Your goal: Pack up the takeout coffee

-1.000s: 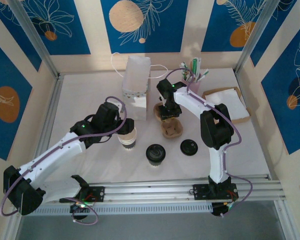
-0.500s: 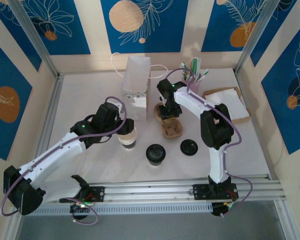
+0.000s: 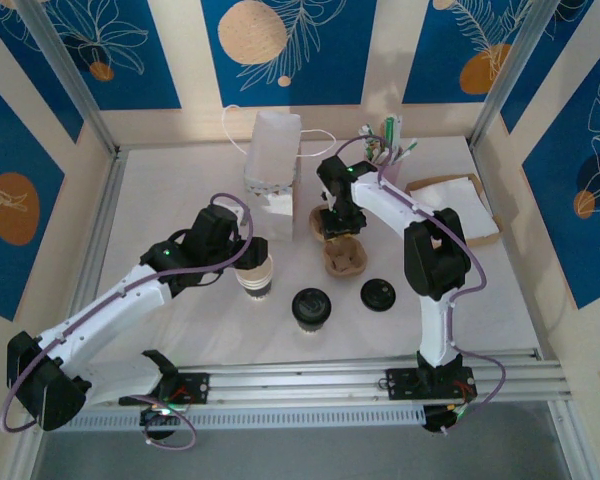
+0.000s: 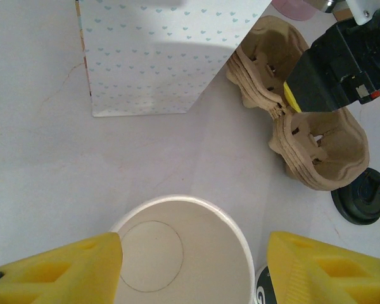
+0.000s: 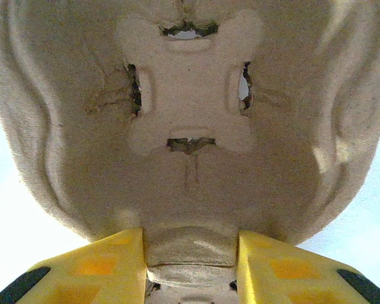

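Straddling a lidless cream cup (image 3: 254,272) well to the left of the pulp cup carrier (image 3: 345,258), the left gripper (image 4: 194,252) stood open. Its yellow fingers (image 4: 57,269) sat either side of the rim, with a gap showing beside the right one. A white paper bag (image 3: 272,160) stood upright behind and left of the carrier. The takeout coffee (image 3: 311,307), black lid on, sat on the table in front of the carrier and slightly left, apart from it and from both grippers. Over the carrier's middle the right gripper (image 5: 190,253) was clamped on the central pulp ridge, both pads touching it. A loose black lid (image 3: 378,294) lay flat just in front and right of the carrier. Farther right of the carrier lay a tray of napkins (image 3: 455,205).
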Robot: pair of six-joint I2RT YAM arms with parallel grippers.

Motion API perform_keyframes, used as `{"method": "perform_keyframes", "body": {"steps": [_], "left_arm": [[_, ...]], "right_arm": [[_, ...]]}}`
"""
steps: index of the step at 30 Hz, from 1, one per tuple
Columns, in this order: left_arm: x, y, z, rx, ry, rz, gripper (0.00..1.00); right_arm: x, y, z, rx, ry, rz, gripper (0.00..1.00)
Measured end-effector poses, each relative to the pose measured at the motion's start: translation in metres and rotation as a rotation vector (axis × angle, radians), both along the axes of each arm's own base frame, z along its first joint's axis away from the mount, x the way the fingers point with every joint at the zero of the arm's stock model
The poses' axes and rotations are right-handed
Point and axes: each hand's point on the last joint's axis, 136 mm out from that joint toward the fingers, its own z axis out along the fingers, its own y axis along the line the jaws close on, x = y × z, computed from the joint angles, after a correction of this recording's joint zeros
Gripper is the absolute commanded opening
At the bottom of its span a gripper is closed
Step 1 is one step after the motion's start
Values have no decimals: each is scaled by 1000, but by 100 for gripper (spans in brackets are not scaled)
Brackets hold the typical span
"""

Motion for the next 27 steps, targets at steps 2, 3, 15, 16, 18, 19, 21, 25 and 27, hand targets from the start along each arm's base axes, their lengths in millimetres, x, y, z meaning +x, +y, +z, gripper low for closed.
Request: {"method": "perform_keyframes", "body": {"steps": [2, 3, 15, 16, 18, 19, 21, 25, 27], "left_arm": [[0, 0, 0, 0, 0, 0, 62], [0, 0, 0, 0, 0, 0, 62], [-1, -9, 2, -32, 6, -29, 61], [-1, -11, 1, -38, 11, -38, 59], [0, -15, -3, -40, 28, -50, 57], [0, -17, -5, -38, 34, -53, 56], [2, -22, -6, -36, 40, -63, 54], [6, -39, 3, -55, 26, -91, 52], [8, -53, 6, -66, 25, -115, 51]], "right_arm": [[0, -1, 2, 3, -5, -2, 39], [1, -1, 4, 4, -8, -3, 38], [-1, -7, 13, 88, 0, -51, 38], [-2, -9, 12, 96, 5, -58, 39], [-4, -12, 10, 108, 15, -71, 38], [-5, -14, 10, 110, 19, -77, 38], [-6, -18, 9, 108, 22, -84, 38], [-7, -23, 10, 111, 17, -93, 38], [-9, -26, 10, 111, 16, -99, 38]]}}
